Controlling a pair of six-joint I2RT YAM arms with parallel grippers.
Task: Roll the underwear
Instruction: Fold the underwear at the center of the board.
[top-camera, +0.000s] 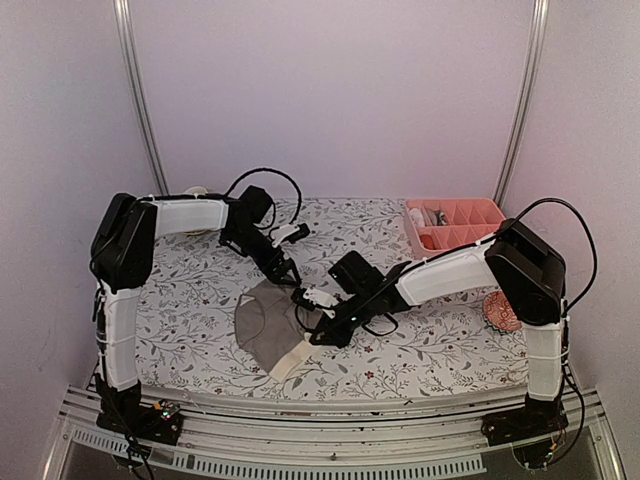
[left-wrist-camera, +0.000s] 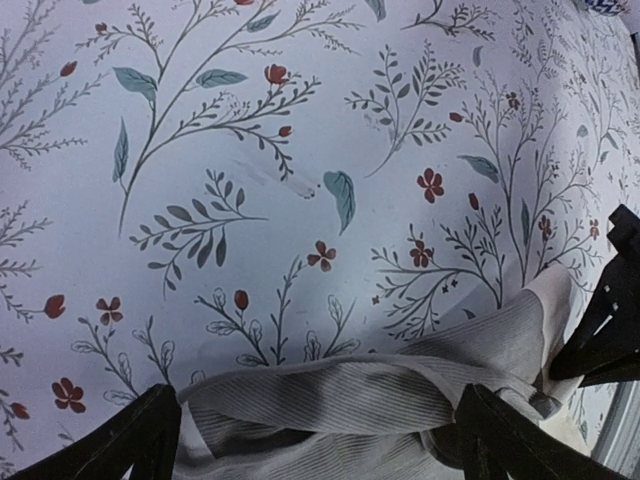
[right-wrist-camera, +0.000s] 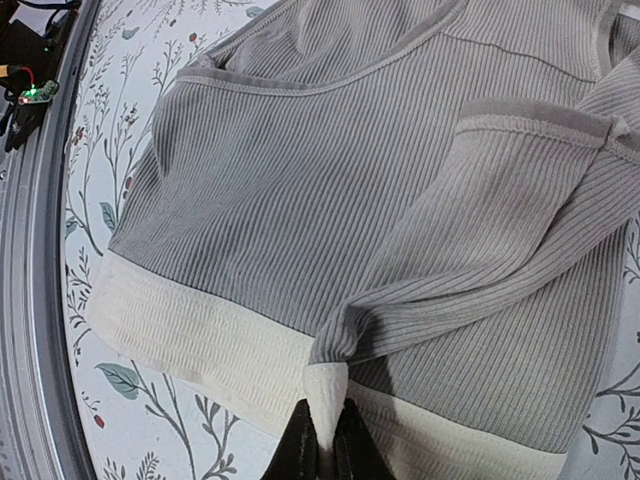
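Near the front edge of the table (top-camera: 190, 300), left of its middle, the taupe underwear (top-camera: 262, 325) lay partly spread on the flowered cloth. Its cream waistband (top-camera: 290, 358) faced the front edge. The right gripper (top-camera: 316, 339) reached down at the garment's right side. The right wrist view showed that gripper (right-wrist-camera: 322, 448) with its fingers pressed together on a cream corner of the waistband (right-wrist-camera: 200, 335). From that pinched corner a fold of the ribbed underwear (right-wrist-camera: 300, 200) was drawn up, so the fabric there bunched over itself.

Just beyond the far side of the garment, the left gripper (top-camera: 286, 270) hung with its fingers wide apart and nothing between them. In the left wrist view, its two dark fingers (left-wrist-camera: 130, 440) framed the far hem of the underwear (left-wrist-camera: 380, 390), and whether they touched the fabric could not be told.

Farther right, a round pink patterned mat or dish sat by the table's right edge, partly hidden behind the right arm. At the far right corner stood a pink tray (top-camera: 470, 208) with dividers; its contents were too small to make out.
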